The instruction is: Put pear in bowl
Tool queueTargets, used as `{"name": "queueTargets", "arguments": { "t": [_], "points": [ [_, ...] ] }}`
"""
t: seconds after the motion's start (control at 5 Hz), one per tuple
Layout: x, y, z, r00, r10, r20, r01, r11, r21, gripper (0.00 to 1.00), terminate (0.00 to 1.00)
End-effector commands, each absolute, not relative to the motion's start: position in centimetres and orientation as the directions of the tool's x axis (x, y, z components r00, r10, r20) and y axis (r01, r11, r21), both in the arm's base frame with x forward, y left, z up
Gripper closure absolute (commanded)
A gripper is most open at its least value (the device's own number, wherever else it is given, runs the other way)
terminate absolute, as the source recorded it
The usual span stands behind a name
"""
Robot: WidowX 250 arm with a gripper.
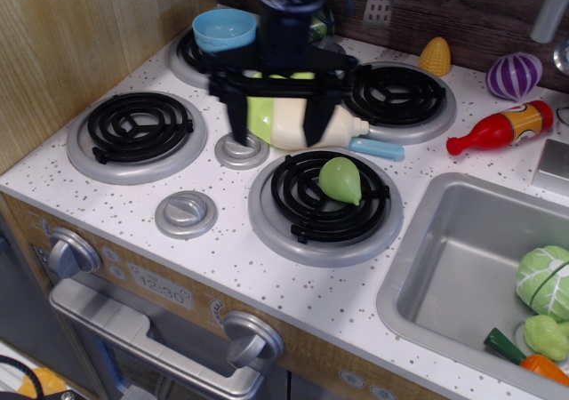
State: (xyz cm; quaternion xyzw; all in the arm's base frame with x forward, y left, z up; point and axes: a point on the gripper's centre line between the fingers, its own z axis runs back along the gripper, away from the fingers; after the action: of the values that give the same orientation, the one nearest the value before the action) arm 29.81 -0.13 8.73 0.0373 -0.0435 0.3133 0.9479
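Black and blurred, the gripper (276,123) hangs with its jaws spread wide over the cream bottle (331,126) and green plate (260,113), holding nothing. Just near-right of it, the pear (340,179) lies on the near burner (324,204). The bowl (224,30) sits on the far-left burner (190,53)

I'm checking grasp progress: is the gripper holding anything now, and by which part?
Nothing is held. The gripper is open above the stove, and the pear lies untouched on the front burner.
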Motion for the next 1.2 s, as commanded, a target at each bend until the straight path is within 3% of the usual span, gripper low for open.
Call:
{"name": "queueTargets", "arguments": {
  "t": [0.0, 0.4, 0.6, 1.0],
  "points": [
    [31.9, -1.8, 8.8, 0.753, 0.630, 0.189, -0.637, 0.770, -0.027, 0.00, 0.00],
    [33.9, -2.9, 6.4, 0.734, 0.640, 0.229, -0.647, 0.761, -0.052, 0.00, 0.00],
    [34.3, -2.1, 5.1, 0.700, 0.695, 0.164, -0.699, 0.714, -0.044, 0.00, 0.00],
    [33.9, -1.9, 3.2, 0.729, 0.663, 0.171, -0.658, 0.747, -0.094, 0.00, 0.00]
  ]
}}
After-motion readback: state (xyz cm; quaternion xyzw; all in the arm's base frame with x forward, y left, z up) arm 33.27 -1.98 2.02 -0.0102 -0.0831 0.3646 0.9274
